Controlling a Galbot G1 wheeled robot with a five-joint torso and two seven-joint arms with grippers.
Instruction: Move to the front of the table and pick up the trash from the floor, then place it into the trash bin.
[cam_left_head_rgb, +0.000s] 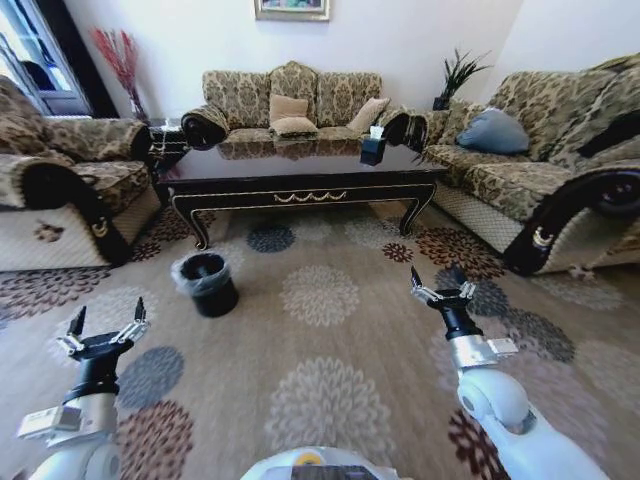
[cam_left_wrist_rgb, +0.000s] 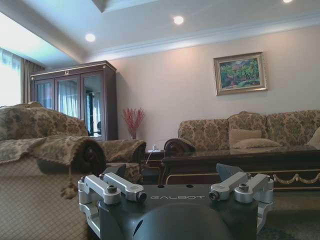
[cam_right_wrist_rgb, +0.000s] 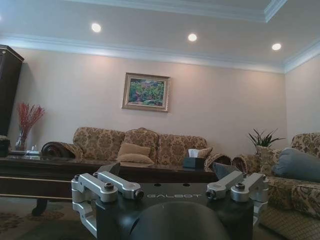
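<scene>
Black trash bin sits on carpet just before the table, while left gripper and right gripper hover wide open, both empty.

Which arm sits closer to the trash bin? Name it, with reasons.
Left. The left pincer hangs open on the trash bin's side; the right pincer, also open, is across the carpet.
</scene>
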